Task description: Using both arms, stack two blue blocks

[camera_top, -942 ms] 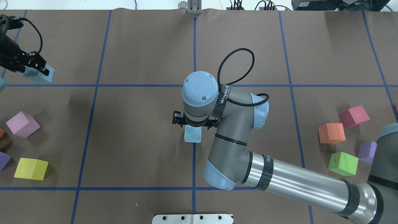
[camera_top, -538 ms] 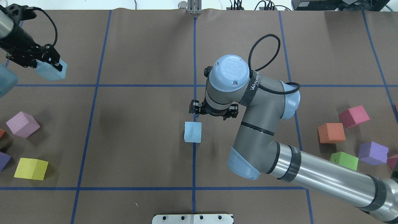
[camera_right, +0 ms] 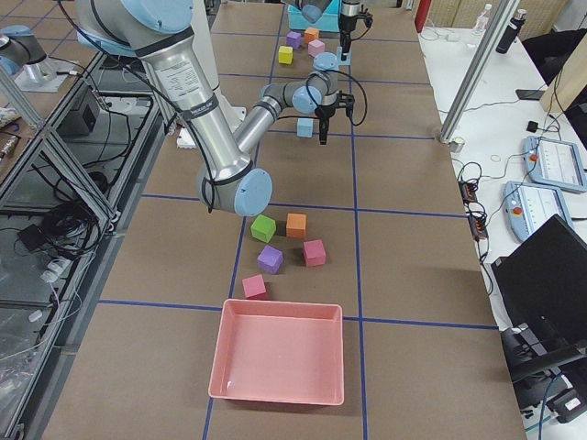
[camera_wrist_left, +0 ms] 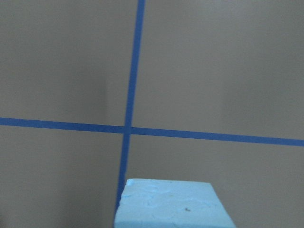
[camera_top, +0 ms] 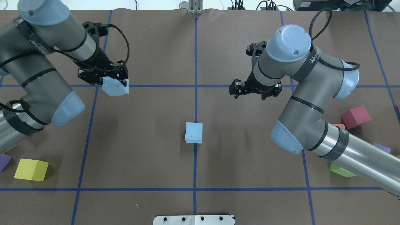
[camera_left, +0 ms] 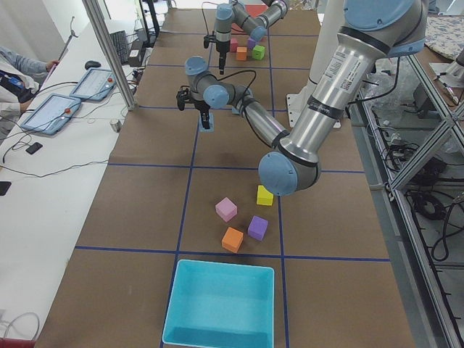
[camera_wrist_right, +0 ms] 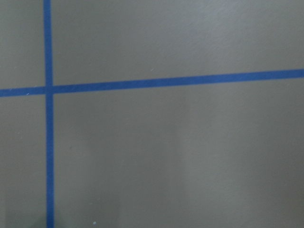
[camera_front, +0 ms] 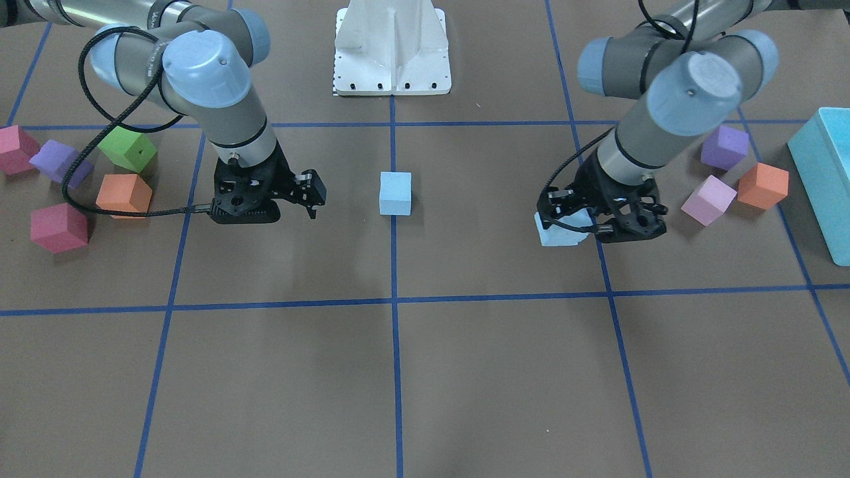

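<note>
One pale blue block (camera_top: 193, 132) sits alone on the centre line of the table; it also shows in the front view (camera_front: 395, 193). My left gripper (camera_top: 104, 78) is shut on the second blue block (camera_top: 115, 87) and holds it above the table, left of and beyond the resting block. The held block also shows in the front view (camera_front: 556, 232) and fills the bottom of the left wrist view (camera_wrist_left: 173, 204). My right gripper (camera_top: 252, 90) is open and empty, raised to the right of and beyond the resting block.
Yellow (camera_top: 31, 169) and purple (camera_top: 3, 161) cubes lie front left. Dark red (camera_top: 356, 116), green (camera_top: 342, 171) and purple (camera_top: 380, 147) cubes lie right, partly under my right arm. A turquoise bin (camera_front: 823, 179) and a pink bin (camera_right: 280, 353) stand at the table's ends.
My right gripper has drawn back from the centre block, up and to the far right. My left gripper has carried its blue block rightward toward the centre.
</note>
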Robot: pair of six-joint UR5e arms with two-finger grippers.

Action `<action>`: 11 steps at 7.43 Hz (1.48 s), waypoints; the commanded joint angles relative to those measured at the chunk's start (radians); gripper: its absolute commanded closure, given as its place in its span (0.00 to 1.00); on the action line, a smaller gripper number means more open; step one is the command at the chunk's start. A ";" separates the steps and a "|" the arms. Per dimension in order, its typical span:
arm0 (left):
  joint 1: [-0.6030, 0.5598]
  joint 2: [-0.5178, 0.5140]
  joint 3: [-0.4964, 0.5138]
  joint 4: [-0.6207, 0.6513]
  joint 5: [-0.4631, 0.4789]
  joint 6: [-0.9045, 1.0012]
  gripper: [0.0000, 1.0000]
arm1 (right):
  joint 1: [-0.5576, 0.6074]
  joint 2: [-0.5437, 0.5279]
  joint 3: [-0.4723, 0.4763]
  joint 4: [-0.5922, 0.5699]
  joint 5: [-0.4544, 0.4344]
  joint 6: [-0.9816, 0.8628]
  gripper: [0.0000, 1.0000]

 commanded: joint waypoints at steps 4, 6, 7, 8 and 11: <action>0.206 -0.139 0.002 0.007 0.178 -0.272 0.56 | 0.056 -0.043 0.000 0.011 0.018 -0.099 0.00; 0.263 -0.217 0.000 0.128 0.245 -0.269 0.56 | 0.059 -0.046 0.000 0.011 0.019 -0.105 0.00; 0.307 -0.217 0.002 0.127 0.300 -0.262 0.56 | 0.059 -0.046 0.000 0.011 0.019 -0.111 0.00; 0.333 -0.229 0.012 0.130 0.319 -0.216 0.56 | 0.059 -0.046 0.000 0.011 0.019 -0.113 0.00; 0.361 -0.230 0.017 0.122 0.319 -0.138 0.56 | 0.059 -0.047 -0.001 0.011 0.018 -0.111 0.00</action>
